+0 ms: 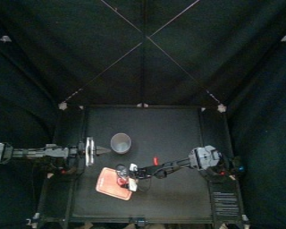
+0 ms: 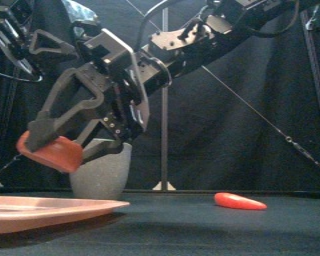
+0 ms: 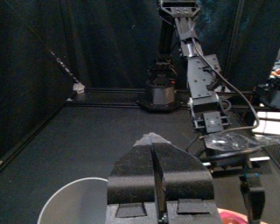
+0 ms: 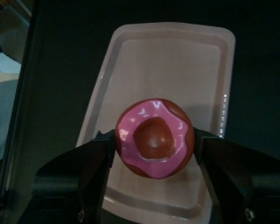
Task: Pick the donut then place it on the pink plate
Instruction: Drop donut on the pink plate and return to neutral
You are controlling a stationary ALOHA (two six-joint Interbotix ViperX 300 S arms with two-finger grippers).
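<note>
The donut [image 4: 157,138], pink-iced with a brown middle, is held between the jaws of my right gripper [image 4: 157,147]. It hangs a little above the pink plate [image 4: 166,52]. In the front view the donut [image 2: 52,153] hovers over the plate [image 2: 49,211] at the left, with the right gripper [image 2: 69,135] shut on it. From above, the right gripper [image 1: 131,180] sits over the plate [image 1: 107,183]. My left gripper [image 3: 156,142] rests at the table's left side, shut and holding nothing.
A tall grey speckled cup [image 2: 103,172] stands just behind the plate; it is also seen from above [image 1: 121,141]. A red toy food [image 2: 239,201] lies on the table to the right of the plate.
</note>
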